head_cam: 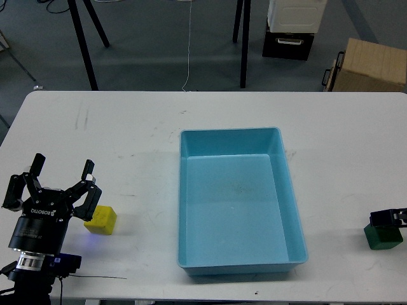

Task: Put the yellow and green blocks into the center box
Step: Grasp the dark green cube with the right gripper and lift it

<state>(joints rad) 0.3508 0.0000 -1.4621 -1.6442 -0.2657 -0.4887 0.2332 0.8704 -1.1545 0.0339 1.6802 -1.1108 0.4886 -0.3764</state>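
The yellow block (100, 220) lies on the white table (127, 127) at the front left. My left gripper (62, 173) is open and empty, its fingers spread just left of and above the yellow block. The green block (383, 236) lies at the front right edge of the view. My right gripper (389, 217) shows only as a dark finger right at the green block's top edge; its other finger is out of view. The blue box (229, 131) stands empty in the table's middle.
Beyond the table's far edge, on the floor, are black stand legs (82, 44), a black case (288, 44) and a cardboard box (372, 65). A thin cable (102, 274) lies by the table's front left edge.
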